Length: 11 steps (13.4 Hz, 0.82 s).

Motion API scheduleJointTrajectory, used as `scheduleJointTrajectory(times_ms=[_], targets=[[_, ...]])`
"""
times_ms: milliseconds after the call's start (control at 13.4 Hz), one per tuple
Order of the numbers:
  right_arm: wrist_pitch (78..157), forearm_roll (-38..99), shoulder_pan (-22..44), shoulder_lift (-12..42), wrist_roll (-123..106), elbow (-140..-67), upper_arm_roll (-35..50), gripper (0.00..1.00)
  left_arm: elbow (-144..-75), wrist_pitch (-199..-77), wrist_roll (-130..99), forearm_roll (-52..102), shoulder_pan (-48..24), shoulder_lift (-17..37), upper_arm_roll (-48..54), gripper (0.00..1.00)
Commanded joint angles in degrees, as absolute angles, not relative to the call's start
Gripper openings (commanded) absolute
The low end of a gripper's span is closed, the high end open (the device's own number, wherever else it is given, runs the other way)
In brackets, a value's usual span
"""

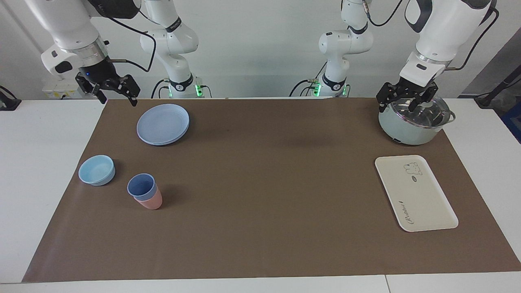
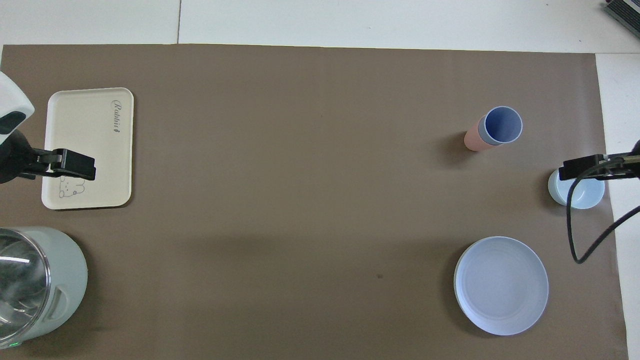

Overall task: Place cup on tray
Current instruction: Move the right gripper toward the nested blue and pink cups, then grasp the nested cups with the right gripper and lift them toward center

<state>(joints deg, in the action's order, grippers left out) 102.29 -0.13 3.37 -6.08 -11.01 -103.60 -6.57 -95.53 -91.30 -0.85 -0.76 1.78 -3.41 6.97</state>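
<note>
Right gripper open, empty, high over the bowl; left gripper open over tray, waiting. Pinch only the cup, nested in pink tumbler; lift straight up, then to tray

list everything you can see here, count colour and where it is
cup: 1, periwinkle blue, nested upright in the pink cup, toward the right arm's end of the table
pink cup: 1, salmon pink, on the mat, under the blue one
bowl: 1, light blue, beside the cups
plate: 1, blue, nearer to the robots than the cups
tray: 1, cream white, toward the left arm's end
pot: 1, pale green with glass lid, nearer to the robots than the tray
mat: 1, brown, covers the table
right end effector: 1, black, raised over the bowl
left end effector: 1, black, over the tray, waiting
</note>
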Motion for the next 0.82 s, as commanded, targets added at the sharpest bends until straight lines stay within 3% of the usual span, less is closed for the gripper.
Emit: scheduleJointTrajectory(times_ms=[0, 373, 746], targets=[[114.0, 5.4, 1.2, -8.4, -30.1, -113.5, -7.4, 1.00, -96.7, -90.8, -0.6, -1.6, 1.8, -4.7, 6.8, 1.00], [124.7, 27.5, -7.1, -4.0, -68.3, -119.3, -7.4, 1.00, -96.7, -90.8, -0.6, -1.6, 1.8, -4.7, 6.8, 1.00], [124.5, 50.0, -12.1, 5.2, -94.4, -119.5, -7.4, 1.00, -96.7, -90.8, -0.6, -1.6, 1.8, -4.7, 6.8, 1.00]])
